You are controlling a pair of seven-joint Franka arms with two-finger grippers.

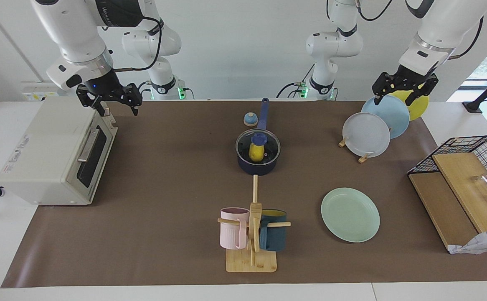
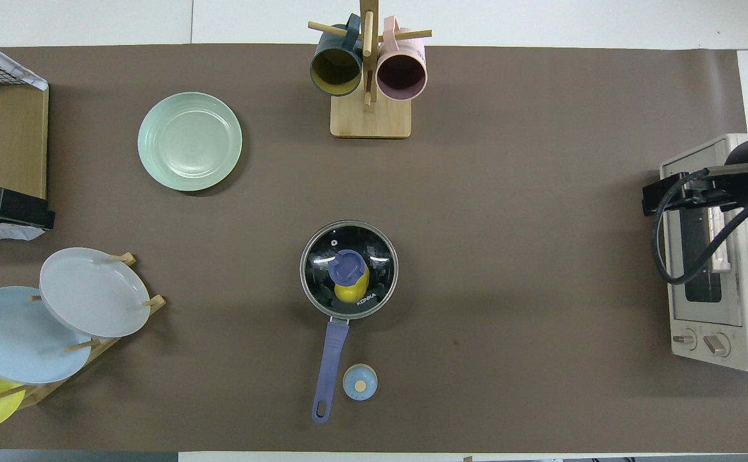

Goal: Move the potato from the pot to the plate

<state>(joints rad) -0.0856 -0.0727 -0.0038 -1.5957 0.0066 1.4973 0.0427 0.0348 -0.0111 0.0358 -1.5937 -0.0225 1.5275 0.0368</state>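
- Potato (image 1: 255,152): inside the pot (image 1: 257,164), under a glass lid (image 2: 349,269).
- Plate (image 1: 350,214): bare, beside the mug rack (image 1: 252,234).
- Right gripper (image 1: 113,102): open, empty, over the toaster oven (image 1: 55,154).
- Left gripper (image 1: 399,91): open, empty, over the plate rack (image 1: 377,125).

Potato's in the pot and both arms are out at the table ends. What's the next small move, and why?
Probably bring the right gripper, open over the toaster oven, toward the lid knob. The glass lid covers the pot, so the potato can't be reached before the lid comes off. The left gripper waits open over the plate rack; the mint plate is empty.
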